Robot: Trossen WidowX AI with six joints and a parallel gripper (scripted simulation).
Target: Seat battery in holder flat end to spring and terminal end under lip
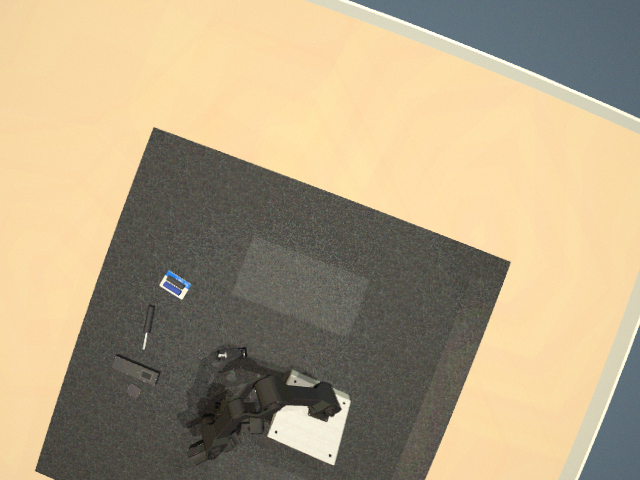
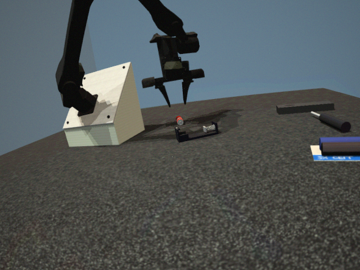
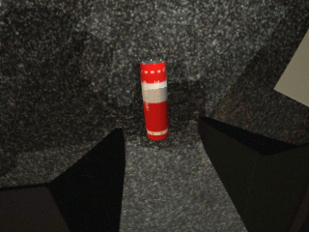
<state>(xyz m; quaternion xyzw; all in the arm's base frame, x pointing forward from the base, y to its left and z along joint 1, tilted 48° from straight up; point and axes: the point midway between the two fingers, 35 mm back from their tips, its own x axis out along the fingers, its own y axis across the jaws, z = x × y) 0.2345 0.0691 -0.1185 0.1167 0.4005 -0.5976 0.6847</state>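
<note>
The red battery (image 2: 179, 120) (image 3: 155, 101) with a pale band lies on its side on the mat, outside the holder and behind its lip end in the exterior view. The black holder (image 2: 199, 136) (image 1: 235, 353) is empty. Its spring (image 2: 210, 127) (image 1: 222, 354) is at the right end in the exterior view, and its lip end is at the left. My gripper (image 2: 177, 105) (image 3: 160, 129) is open and empty, above the battery. In the wrist view the battery shows upright in the picture, between and beyond the fingertips. I cannot tell which end carries the terminal.
The white wedge-shaped arm base (image 1: 310, 434) (image 2: 129, 113) stands beside the holder. A screwdriver (image 1: 149, 320) (image 2: 332, 121), a dark grey bar (image 1: 131, 367) (image 2: 305, 107) and a card with two cylinders (image 1: 181, 296) (image 2: 316, 158) lie farther off on the dark mat (image 1: 413, 289).
</note>
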